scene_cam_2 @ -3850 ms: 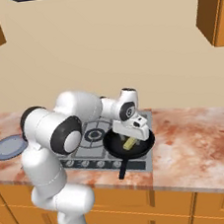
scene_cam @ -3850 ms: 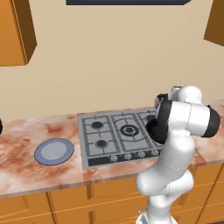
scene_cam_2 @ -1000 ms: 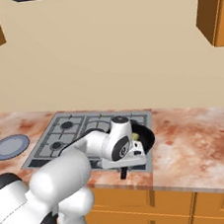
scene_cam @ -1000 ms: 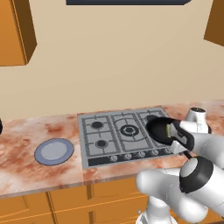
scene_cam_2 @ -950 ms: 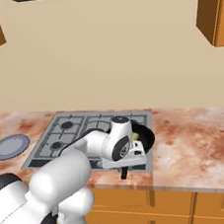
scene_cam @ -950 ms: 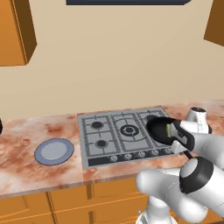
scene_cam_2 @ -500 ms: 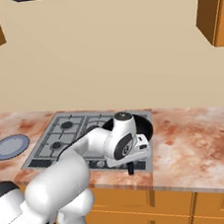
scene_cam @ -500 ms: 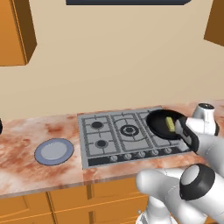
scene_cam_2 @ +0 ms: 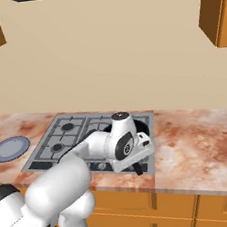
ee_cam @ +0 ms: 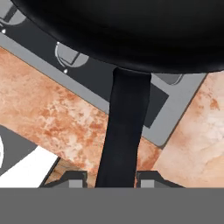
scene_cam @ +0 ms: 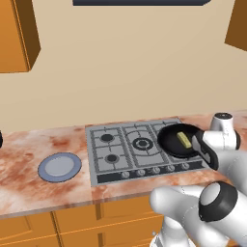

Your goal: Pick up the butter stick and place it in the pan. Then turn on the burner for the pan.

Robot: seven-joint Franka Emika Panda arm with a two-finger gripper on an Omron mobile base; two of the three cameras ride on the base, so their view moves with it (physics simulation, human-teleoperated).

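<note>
In the hand view the gripper (ee_cam: 110, 177) sits low over the front edge of the cooktop (ee_cam: 173, 107), its two dark fingertips (ee_cam: 72, 176) spread apart with the pan handle (ee_cam: 124, 131) running between them. Whether the tips touch the handle cannot be told; the jaws stand open, wider than the handle.

The handle's long axis runs from 6 o'clock up to 12 o'clock in this view, joining the black pan (ee_cam: 131, 30) that spans the top. A round burner knob (ee_cam: 70, 54) lies at about 10 o'clock from the handle, on the cooktop's front strip.

In the left base view the pan (scene_cam: 179, 141) rests on the right-hand burner, and the butter stick (scene_cam: 184, 139) lies inside it, its long axis pointing roughly from 11 to 5 o'clock. A blue-grey plate (scene_cam: 60, 167) sits on the marble counter (scene_cam: 29, 188), well apart at 9 o'clock from the cooktop.
</note>
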